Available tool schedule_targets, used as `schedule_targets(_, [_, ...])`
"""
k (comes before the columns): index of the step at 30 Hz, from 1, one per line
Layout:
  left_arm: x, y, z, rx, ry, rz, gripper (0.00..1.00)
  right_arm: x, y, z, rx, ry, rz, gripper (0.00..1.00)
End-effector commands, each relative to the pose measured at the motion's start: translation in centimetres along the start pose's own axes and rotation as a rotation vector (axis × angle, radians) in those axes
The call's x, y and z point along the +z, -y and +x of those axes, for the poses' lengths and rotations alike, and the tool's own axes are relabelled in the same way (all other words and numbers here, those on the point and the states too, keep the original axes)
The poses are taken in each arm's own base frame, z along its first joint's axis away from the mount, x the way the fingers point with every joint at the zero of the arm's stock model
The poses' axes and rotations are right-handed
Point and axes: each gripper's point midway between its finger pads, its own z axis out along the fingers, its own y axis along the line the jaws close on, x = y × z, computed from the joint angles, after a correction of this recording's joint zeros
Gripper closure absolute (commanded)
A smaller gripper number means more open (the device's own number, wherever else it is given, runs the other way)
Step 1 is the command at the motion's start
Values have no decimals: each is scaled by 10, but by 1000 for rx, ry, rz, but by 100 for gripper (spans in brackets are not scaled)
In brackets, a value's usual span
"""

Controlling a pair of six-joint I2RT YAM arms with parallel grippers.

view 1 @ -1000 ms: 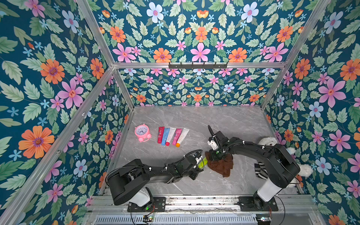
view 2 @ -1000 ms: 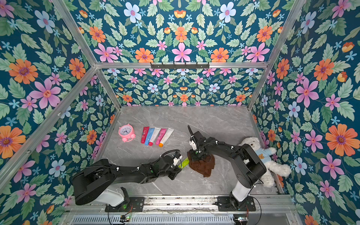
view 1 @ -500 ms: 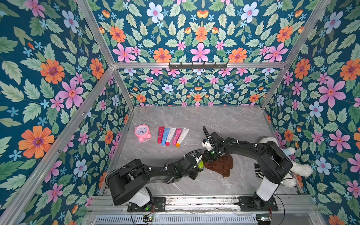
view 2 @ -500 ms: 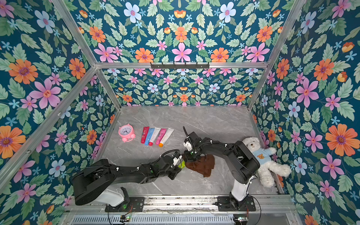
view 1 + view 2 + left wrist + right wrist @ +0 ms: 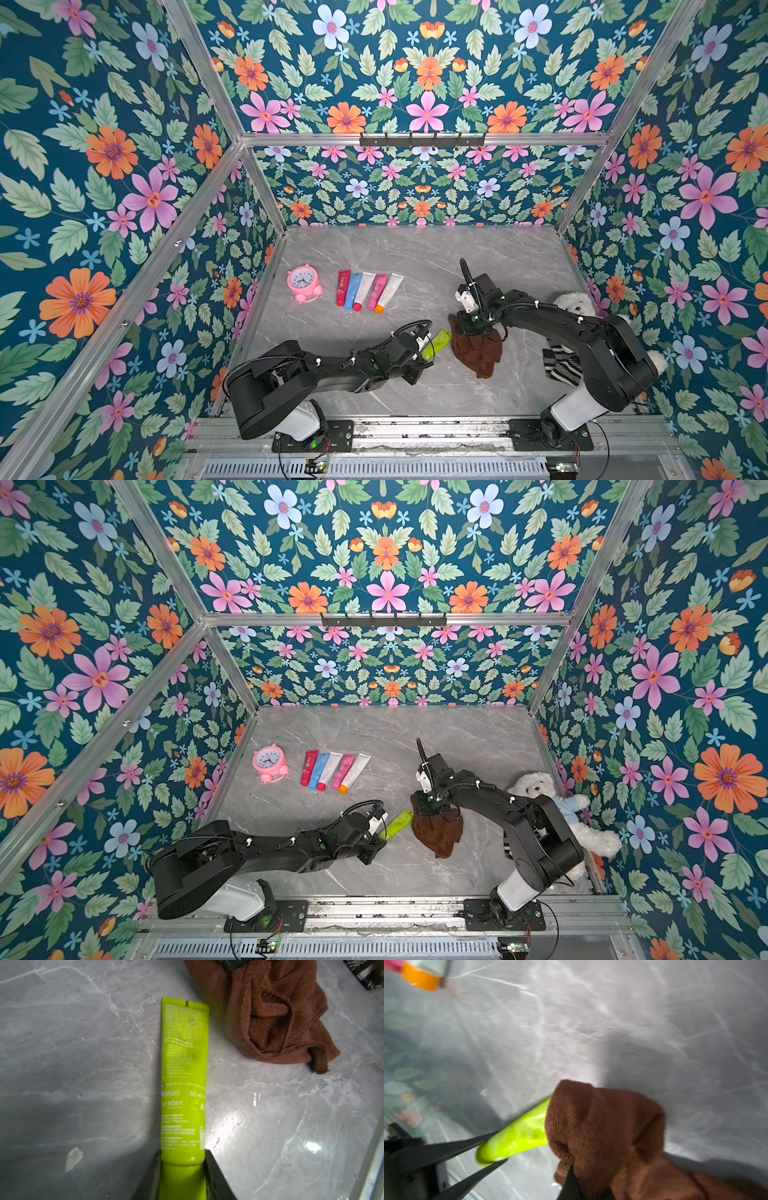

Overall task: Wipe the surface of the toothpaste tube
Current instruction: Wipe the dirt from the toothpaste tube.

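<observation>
Table (image 5: 415, 257): grey marble.
Brown cloth (image 5: 478, 351): bunched, right of centre, one edge at the tube's flat end.
Toothpaste tube (image 5: 437, 342): lime green, near the table's front middle.
Left pincer (image 5: 184, 1160): pinching the tube's cap end from both sides.
Right pincer (image 5: 571, 1176): pressed together on the cloth.

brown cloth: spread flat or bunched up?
Bunched up. The left wrist view shows the brown cloth crumpled in deep folds, and the right claw pinches one end of it.
</observation>
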Motion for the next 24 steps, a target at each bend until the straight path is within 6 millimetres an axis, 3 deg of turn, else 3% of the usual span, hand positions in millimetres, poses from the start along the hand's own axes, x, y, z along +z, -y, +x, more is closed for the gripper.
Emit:
schedule_targets(1, [0, -3, 17, 5, -68, -10, 100, -6, -16, 6, -56, -14, -7, 100])
schedule_targets(6, [0, -2, 17, 9, -69, -6, 100, 6, -37, 15, -50, -39, -106, 100])
schedule_targets(12, [1, -2, 16, 8, -70, -7, 100, 44, -42, 34, -34, -120, -146, 100])
schedule_targets(16, [1, -1, 17, 9, -74, -4, 100, 56, -44, 36, -21, -131, -175, 100])
schedule_targets(18, [1, -1, 18, 10, -74, -3, 100, 59, -36, 35, -9, -131, -132, 100])
schedule_targets(24, [0, -2, 17, 9, -69, -7, 100, 54, 35, 24, 126, -93, 31, 100])
